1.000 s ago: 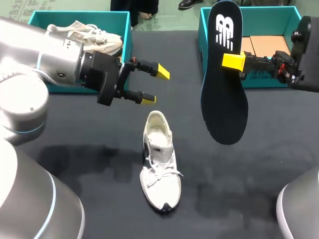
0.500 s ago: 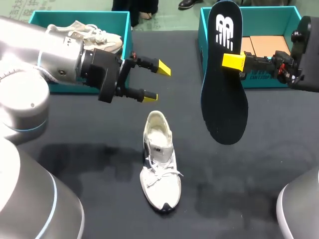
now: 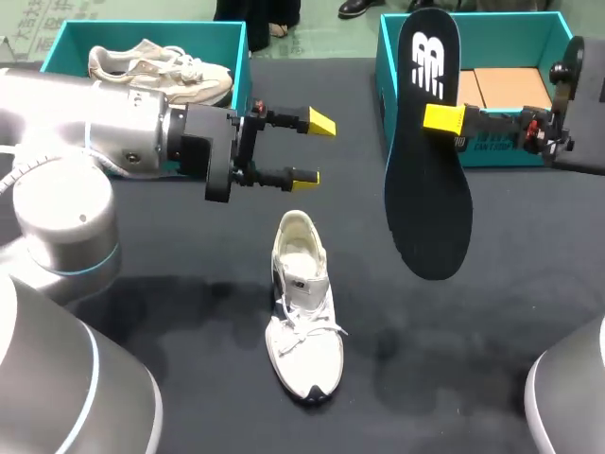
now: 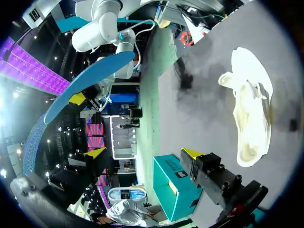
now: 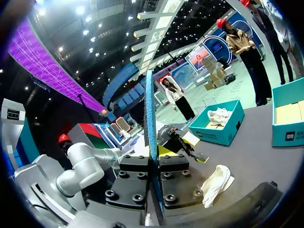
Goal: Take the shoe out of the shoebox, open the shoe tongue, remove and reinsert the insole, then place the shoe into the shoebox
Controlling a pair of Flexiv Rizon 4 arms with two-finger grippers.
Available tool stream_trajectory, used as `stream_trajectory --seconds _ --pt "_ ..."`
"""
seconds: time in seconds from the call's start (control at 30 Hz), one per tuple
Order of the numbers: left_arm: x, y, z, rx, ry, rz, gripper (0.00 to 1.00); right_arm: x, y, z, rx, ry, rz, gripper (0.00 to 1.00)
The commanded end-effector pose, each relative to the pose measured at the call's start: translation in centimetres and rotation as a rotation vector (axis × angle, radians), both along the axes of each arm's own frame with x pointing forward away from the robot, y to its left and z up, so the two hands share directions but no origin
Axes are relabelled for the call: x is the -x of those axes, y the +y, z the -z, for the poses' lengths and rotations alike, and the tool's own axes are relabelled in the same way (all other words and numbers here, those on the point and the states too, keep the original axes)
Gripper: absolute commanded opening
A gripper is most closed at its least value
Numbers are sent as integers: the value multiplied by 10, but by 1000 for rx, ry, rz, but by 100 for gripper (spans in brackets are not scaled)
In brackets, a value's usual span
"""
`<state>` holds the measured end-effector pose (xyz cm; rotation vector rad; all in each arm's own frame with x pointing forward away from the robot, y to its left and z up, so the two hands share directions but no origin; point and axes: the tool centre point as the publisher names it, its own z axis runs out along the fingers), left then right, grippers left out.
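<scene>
The white shoe (image 3: 302,317) is shown nearest, sole down on the dark table (image 3: 492,331), toe toward the robot and touched by neither arm. Its mouth is seen gaping, so the tongue is judged to be already pulled open. Just beyond the heel, the left gripper (image 3: 313,149) is held above the table with its fingers spread wide and nothing between them. To the right, the dark insole (image 3: 427,199) hangs well off the table, its long axis near vertical. It is pinched about a third of the way down by the right gripper (image 3: 440,117), whose fingers are closed against its two faces, as the right wrist view confirms edge-on (image 5: 150,118). At the far edge stand two teal shoeboxes: the left box (image 3: 57,38) holds a second shoe, the right box (image 3: 388,57) cardboard. Removal of shoe and insole is judged done; reinsertion and boxing are left.
</scene>
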<state>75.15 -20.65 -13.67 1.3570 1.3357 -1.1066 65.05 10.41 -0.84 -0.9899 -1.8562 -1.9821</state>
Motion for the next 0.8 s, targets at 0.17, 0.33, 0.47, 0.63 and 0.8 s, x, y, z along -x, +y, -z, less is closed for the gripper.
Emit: stream_trajectory --seconds 0.17,0.33,0.47,0.63,0.8 --pt "-9 8 -24 57 33 -6 100 -38 9 28 -20 75 2 0" --pt "-9 8 -24 57 33 -6 100 -38 9 28 -20 75 2 0" --pt "-9 8 -24 57 33 -6 100 -38 9 28 -20 75 2 0" --pt "-9 8 -24 57 33 -6 100 -48 13 32 -36 80 5 0" --pt "-9 8 -24 57 33 -6 100 -88 15 44 -53 124 12 0"
